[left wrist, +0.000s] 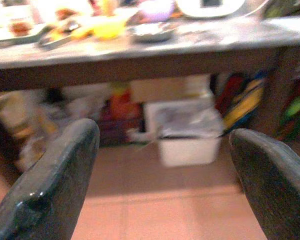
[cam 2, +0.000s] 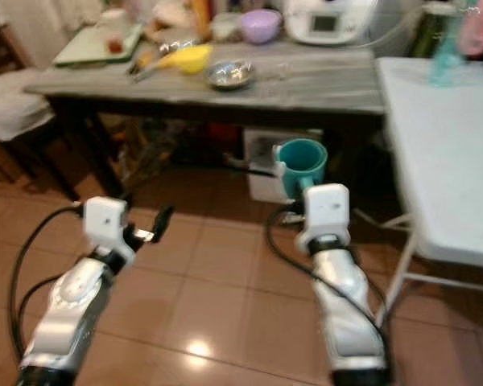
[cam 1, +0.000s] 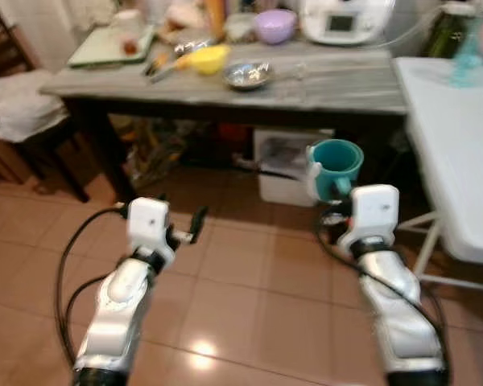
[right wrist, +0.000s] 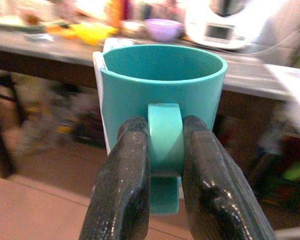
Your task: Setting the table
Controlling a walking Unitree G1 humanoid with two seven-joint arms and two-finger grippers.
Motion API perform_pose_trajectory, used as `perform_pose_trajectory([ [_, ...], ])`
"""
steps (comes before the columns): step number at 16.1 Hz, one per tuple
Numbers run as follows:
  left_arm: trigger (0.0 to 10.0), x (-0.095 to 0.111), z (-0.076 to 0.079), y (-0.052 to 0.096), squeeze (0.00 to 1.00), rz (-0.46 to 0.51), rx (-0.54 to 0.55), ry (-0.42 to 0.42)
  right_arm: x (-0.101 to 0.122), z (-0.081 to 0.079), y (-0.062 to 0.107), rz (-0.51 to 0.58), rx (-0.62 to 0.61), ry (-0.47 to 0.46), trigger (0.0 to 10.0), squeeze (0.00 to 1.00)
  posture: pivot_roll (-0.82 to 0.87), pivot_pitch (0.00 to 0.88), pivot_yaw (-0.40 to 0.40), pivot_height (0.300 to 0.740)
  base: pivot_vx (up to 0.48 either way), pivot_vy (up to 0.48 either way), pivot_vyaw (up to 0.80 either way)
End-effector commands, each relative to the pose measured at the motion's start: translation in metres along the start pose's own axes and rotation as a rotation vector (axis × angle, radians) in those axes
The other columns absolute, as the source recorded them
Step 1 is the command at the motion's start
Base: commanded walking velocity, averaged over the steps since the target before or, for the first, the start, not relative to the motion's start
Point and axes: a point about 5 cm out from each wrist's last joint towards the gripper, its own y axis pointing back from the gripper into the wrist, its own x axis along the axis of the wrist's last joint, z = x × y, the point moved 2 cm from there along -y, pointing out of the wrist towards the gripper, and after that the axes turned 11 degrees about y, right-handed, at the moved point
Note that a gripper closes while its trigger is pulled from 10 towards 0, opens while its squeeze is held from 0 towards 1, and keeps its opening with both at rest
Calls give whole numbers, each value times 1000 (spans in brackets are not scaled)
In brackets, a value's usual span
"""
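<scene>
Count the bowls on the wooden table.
3: a yellow bowl toward the table's left, a metal bowl near the front edge, a purple bowl at the back. Clutter may hide more.

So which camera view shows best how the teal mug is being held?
The right wrist view: the teal mug is close and upright, and the right gripper has its two black fingers clamped on the handle. Both eye views show the mug smaller, above the right arm, in front of the grey table; the grip is hidden there.

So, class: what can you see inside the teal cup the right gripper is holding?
The teal cup, pinched by its handle in the right gripper, shows only bare inner wall; its bottom is hidden by the rim.
</scene>
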Motion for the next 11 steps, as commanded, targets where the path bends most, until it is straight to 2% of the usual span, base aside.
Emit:
perform_pose_trajectory([
  [1, 10000, 4, 3, -2, 0, 15, -8, -3, 6, 7, 0, 26, -18, 9, 10000, 0, -46, 84, 77, 740, 0, 461, 0],
  [9, 10000, 7, 11, -2, 0, 32, -75, 31, 5, 7, 0, 23, -23, 2, 10000, 0, -48, 81, 79, 740, 0, 0, 0],
  [11, 10000, 6, 14, -2, 0, 34, -94, 40, 3, 9, 0, 14, -30, -3, 10000, 0, -49, 78, 79, 740, 311, 0, -234],
])
